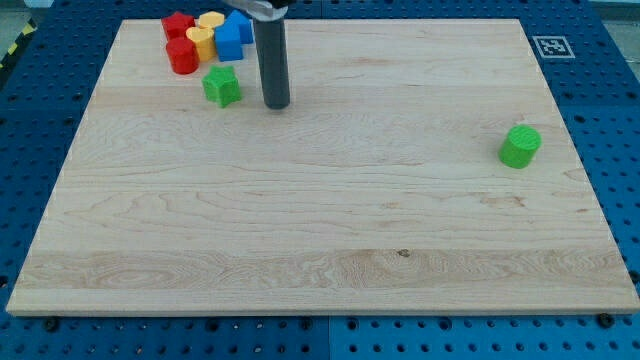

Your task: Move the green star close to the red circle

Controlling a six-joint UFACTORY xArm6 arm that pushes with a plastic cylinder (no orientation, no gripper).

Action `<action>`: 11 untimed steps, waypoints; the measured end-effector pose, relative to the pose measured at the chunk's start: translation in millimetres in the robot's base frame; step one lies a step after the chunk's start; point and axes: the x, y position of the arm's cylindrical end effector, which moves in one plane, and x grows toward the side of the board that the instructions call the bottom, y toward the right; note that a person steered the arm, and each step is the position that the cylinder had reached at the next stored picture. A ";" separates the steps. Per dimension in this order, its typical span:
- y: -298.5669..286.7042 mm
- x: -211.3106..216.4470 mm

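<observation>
The green star (222, 86) lies near the view's top left on the wooden board (320, 230). The red circle (183, 57) stands just up and to the left of it, a small gap apart. My tip (277, 104) rests on the board to the right of the green star, a short gap away and not touching it. The rod rises straight up from there and hides part of a blue block.
A cluster sits at the top left: a second red block (177, 25), two yellow blocks (202, 41) (210, 21), and two blue blocks (229, 41) (241, 24). A green cylinder (520, 146) stands alone at the right. A marker tag (551, 46) is off the board's top right.
</observation>
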 end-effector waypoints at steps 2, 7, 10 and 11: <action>-75.3 -11.3; -60.5 -40.6; 14.2 -35.3; 109.5 -44.2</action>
